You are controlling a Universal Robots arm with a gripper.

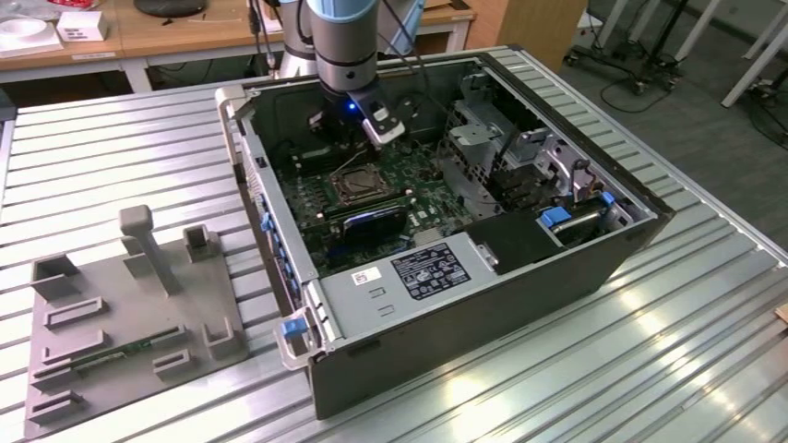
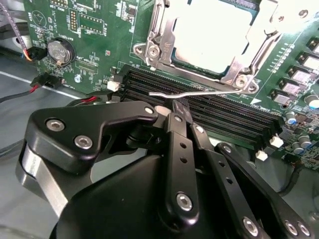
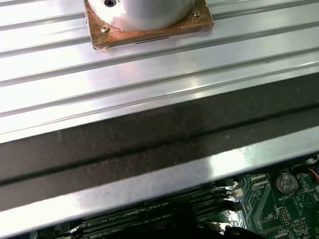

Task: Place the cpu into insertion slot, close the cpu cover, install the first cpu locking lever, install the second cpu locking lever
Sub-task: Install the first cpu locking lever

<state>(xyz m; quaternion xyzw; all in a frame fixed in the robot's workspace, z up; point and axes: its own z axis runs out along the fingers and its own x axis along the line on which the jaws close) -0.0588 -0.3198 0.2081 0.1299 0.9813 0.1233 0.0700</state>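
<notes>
The cpu (image 2: 209, 35) lies flat in the insertion slot (image 1: 357, 182). It is a pale, shiny square. The cpu cover (image 2: 162, 30) lies down around it, and the chip shows through the cover's big window. A thin silver lever (image 2: 199, 91) runs along one side of the slot, over the long black memory slots (image 2: 224, 114). I cannot tell if the lever is hooked down.

The black tool (image 2: 175, 107) has its fingertips very close together, right at the lever. I cannot tell if they pinch it.

The green board (image 2: 94, 30) is all around the slot, and it has a round coin battery (image 2: 60, 51) on it.

In the exterior view, the tool is just at 12 o'clock from the slot, inside the open computer case (image 1: 493, 305). The case lies on the ribbed metal table (image 1: 124, 157). A grey holder tray (image 1: 124, 314) sits on the table at 8 o'clock from the case, close beside it.
</notes>
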